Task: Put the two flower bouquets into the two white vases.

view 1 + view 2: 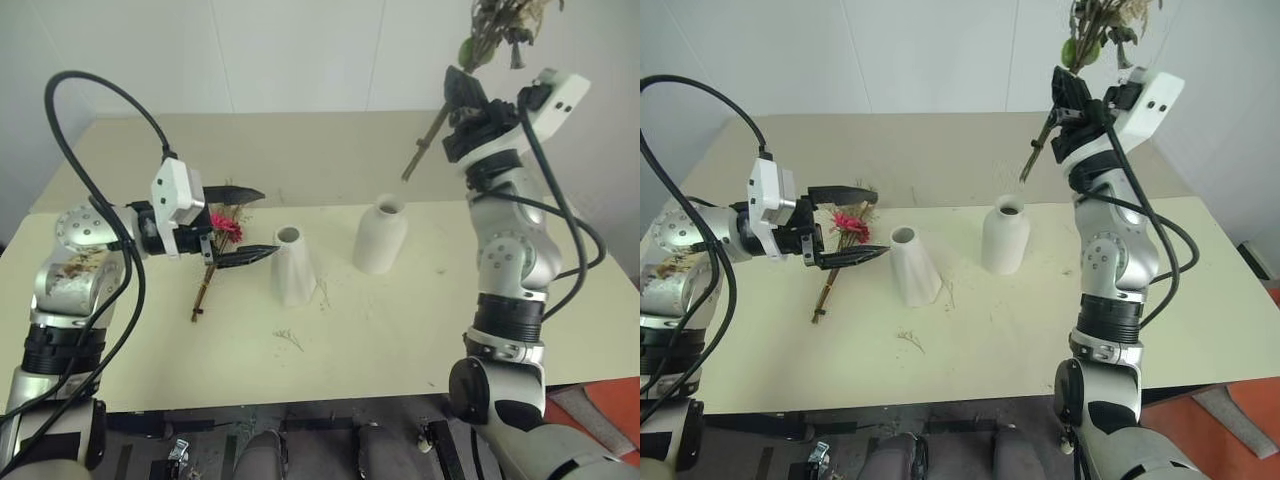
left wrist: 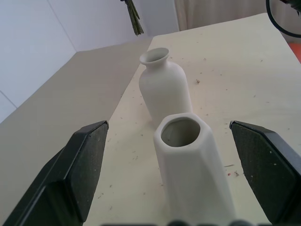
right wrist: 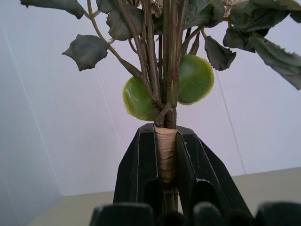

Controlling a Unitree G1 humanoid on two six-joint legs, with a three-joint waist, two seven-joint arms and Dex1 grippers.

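The left gripper (image 1: pixel 243 223) hovers some way above the surface (image 1: pixel 400 330), pointing sideways toward the middle, its fingers spread wide. Directly ahead of its fingertips stands the cone vase (image 1: pixel 292 266), upright on the surface. Beyond that vase, further along the same line, stands the bottle vase (image 1: pixel 380 238), also upright, near but apart from the cone vase. Beneath and just behind the left gripper, the daisy bouquet (image 1: pixel 215 258) lies flat on the surface, stems toward the near edge. The right gripper (image 1: pixel 1070 97) is raised well above the surface, above and slightly beyond the bottle vase. It is clamped around the wrapped stems of the rose bouquet (image 3: pixel 166 84), with foliage rising above it and stem ends slanting down below it toward the bottle vase.
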